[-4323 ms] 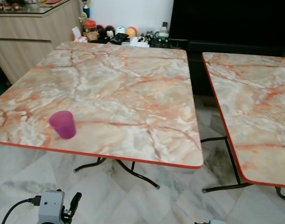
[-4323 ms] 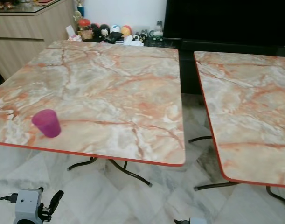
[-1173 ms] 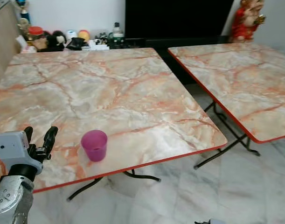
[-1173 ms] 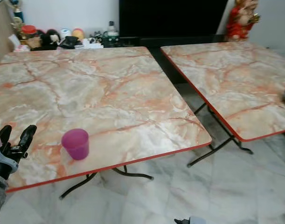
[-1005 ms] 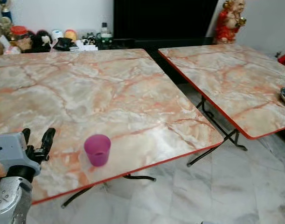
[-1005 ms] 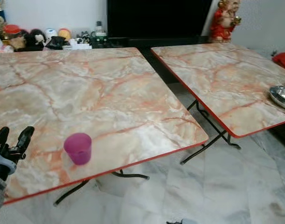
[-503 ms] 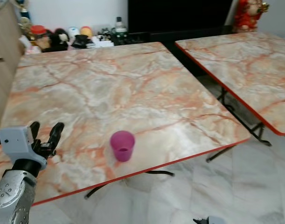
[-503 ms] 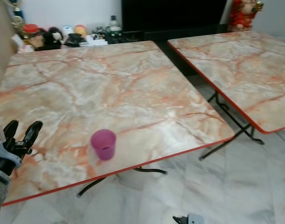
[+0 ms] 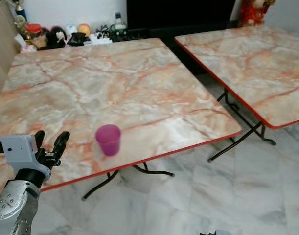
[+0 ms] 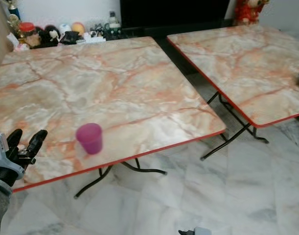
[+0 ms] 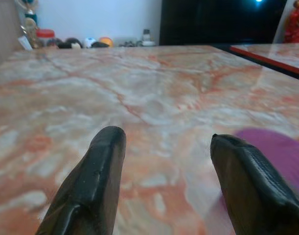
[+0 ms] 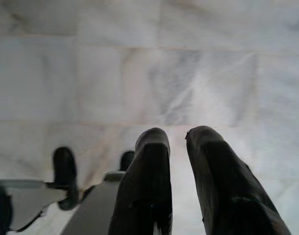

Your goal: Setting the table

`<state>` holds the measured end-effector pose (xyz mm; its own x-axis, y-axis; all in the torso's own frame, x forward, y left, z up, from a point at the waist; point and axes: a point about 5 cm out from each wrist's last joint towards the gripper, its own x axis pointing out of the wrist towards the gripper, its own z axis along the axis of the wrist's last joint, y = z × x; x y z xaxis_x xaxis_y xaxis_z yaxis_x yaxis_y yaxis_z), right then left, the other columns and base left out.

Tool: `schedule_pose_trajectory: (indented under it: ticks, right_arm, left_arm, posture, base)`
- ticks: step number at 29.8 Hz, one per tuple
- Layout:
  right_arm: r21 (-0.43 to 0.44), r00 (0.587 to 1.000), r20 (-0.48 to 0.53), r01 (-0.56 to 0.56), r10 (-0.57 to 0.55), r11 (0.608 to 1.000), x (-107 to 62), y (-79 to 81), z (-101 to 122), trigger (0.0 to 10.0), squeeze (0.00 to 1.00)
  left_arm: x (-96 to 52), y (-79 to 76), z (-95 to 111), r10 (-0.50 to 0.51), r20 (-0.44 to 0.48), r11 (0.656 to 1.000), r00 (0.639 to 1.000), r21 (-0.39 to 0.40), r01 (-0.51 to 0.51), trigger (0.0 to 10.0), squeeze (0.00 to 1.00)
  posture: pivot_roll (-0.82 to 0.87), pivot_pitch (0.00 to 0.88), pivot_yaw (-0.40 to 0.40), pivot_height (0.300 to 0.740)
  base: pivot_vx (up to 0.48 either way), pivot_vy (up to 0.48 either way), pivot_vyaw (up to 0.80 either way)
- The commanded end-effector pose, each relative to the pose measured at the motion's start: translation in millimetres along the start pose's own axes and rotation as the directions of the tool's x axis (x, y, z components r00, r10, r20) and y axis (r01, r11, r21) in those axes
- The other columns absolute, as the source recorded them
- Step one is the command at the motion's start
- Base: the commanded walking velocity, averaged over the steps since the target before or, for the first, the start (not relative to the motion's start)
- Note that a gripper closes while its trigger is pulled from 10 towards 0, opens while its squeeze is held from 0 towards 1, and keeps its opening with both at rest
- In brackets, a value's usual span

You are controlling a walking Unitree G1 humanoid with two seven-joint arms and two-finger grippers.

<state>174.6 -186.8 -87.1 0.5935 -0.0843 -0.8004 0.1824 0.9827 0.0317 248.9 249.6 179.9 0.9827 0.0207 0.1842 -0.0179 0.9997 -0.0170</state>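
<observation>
While its fingers spread wide, the left gripper (image 9: 50, 143) hovers empty beside the purple cup (image 9: 108, 139).

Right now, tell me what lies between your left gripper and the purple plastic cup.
Only bare marble-patterned tabletop separates the left gripper, jaws open, from the purple plastic cup, as the left eye view shows.

Red figurine (image 9: 251, 11), jars and toys (image 9: 51, 35) along wall.

You had bright, even room light; soft glare on the marble worktop (image 9: 154, 122); slight motion blur; wrist views soft up close.
</observation>
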Motion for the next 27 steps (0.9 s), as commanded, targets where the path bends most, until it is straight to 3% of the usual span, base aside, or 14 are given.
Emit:
schedule_pose_trajectory:
  ticks: [1, 11, 19, 22, 24, 27]
  right_arm:
    - [0.005, 1.0, -0.025, -0.011, 0.011, 1.0, -1.1, 5.6, -7.7, 10.0, 0.0]
    - [0.003, 1.0, -0.025, -0.006, 0.006, 1.0, -1.2, 4.8, -7.6, 10.0, 0.0]
    - [0.005, 1.0, -0.024, -0.01, 0.01, 1.0, -1.1, 6.4, -7.8, 10.0, 0.0]
    - [0.006, 1.0, -0.024, -0.008, 0.008, 1.0, -1.2, 5.9, -8.0, 10.0, 0.0]
    - [0.002, 1.0, -0.026, -0.006, 0.006, 1.0, -1.3, 5.1, -8.1, 10.0, 0.0]
    - [-0.001, 1.0, -0.027, -0.005, 0.005, 1.0, -1.3, 4.6, -8.2, 10.0, 0.0]
  left_arm:
    - [-1.6, -2.4, 0.3, -0.029, -0.016, 1.0, 0.999, 0.008, 0.03, 10.0, 0.0]
    - [7.0, -26.3, -6.5, -0.206, -0.115, 0.979, 0.972, -0.018, 0.205, 10.0, 0.0]
    - [18.7, -30.8, -6.0, -0.198, -0.089, 0.98, 0.976, -0.019, 0.197, 10.0, 0.0]
    - [20.5, -24.4, 0.5, -0.162, -0.047, 0.986, 0.986, 0.032, 0.163, 10.0, 0.0]
    - [22.1, -22.5, 6.1, -0.191, -0.021, 0.971, 0.981, 0.142, 0.192, 10.0, 0.0]
    - [23.7, -23.7, 11.8, -0.227, 0.003, 0.946, 0.974, 0.238, 0.22, 10.0, 0.0]
  posture:
    - [0.2, 0.125, -0.028, 0.74]
    - [0.2, 0.126, -0.029, 0.74]
    - [0.2, 0.124, -0.025, 0.74]
    - [0.2, 0.127, -0.026, 0.74]
    - [0.2, 0.128, -0.028, 0.74]
    - [0.2, 0.126, -0.03, 0.74]
  base:
    - [0.0, 0.0, 0.0]
    - [0.0, 0.0, 0.0]
    - [0.0, 0.0, 0.0]
    - [0.0, 0.0, 0.0]
    - [0.0, 0.0, 0.0]
    - [0.0, 0.0, 0.0]
